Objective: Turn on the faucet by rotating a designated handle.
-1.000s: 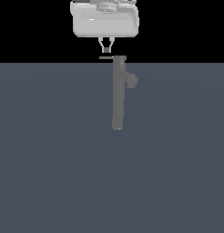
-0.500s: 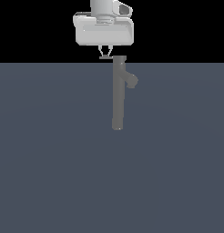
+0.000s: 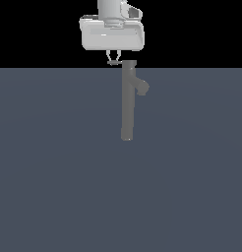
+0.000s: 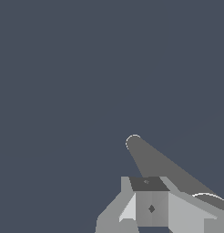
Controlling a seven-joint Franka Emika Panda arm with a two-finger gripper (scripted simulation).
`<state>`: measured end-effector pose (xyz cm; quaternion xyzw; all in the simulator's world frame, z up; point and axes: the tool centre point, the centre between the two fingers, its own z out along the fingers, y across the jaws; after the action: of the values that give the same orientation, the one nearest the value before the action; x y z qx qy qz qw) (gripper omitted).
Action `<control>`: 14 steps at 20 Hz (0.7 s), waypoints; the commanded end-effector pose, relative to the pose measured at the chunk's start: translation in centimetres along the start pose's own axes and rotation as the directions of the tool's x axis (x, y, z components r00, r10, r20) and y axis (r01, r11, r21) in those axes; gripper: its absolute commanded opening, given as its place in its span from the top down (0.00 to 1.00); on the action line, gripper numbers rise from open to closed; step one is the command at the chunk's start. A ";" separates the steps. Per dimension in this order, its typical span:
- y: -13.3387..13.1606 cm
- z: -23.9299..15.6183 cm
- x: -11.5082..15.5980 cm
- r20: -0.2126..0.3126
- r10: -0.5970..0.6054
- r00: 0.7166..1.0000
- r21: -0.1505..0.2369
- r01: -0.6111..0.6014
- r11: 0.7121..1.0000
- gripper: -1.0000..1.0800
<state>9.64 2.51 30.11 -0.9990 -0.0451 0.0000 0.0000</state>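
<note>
Turning looks not yet begun: the pincer (image 3: 113,60) hangs with narrowly spaced fingers about the thin handle (image 3: 114,63) beside the top of the upright faucet (image 3: 127,103); contact is unclear.

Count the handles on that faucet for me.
1: the handle, a thin lever off the faucet's top, toward the exterior view's left, under the gripper. Others may be hidden.

Text on the faucet (image 3: 128,103): none could be read; its grey column was plain.
Text on the pincer (image 3: 113,59): none showed in either view.
Labels, brands, numbers, signs elsewhere: none was visible on the flat grey-blue ground or the black backdrop.
</note>
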 end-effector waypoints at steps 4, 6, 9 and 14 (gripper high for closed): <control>-0.4 0.0 -1.1 0.000 -0.001 1.000 0.000 0.001 1.000 1.00; -0.5 0.0 -1.7 0.000 -0.001 1.000 0.000 0.001 1.000 1.00; -0.8 0.0 -2.5 0.000 -0.001 1.000 0.000 0.001 1.000 1.00; -1.2 0.1 -3.8 0.000 -0.001 1.000 0.000 0.001 1.000 1.00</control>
<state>6.61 3.31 30.09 -0.9989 -0.0463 -0.0050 -0.0002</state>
